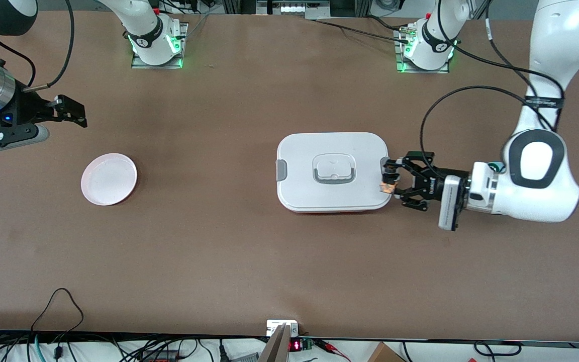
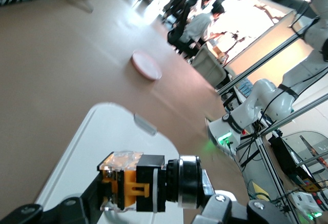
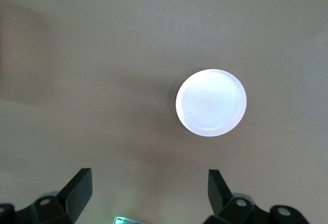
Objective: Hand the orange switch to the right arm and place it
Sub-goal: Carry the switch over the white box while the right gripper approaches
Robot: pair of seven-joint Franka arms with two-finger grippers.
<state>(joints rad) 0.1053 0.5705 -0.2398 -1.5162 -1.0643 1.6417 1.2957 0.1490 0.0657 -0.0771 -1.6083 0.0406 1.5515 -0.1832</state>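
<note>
The orange switch (image 1: 389, 183) is a small black cylinder with an orange band, held sideways in my left gripper (image 1: 391, 182), which is shut on it. It hangs over the edge of the white lidded box (image 1: 332, 171) at the left arm's end. In the left wrist view the switch (image 2: 148, 183) lies between the fingers, its orange clip and clear end showing. My right gripper (image 1: 71, 111) is open and empty, up in the air near the right arm's end of the table. The right wrist view shows its open fingers (image 3: 78, 188) over the table and the pink plate.
A pink round plate (image 1: 109, 179) lies on the table toward the right arm's end; it also shows in the right wrist view (image 3: 211, 102) and the left wrist view (image 2: 146, 65). The white box has a grey handle (image 1: 333, 170) and side latches. Cables run along the table's near edge.
</note>
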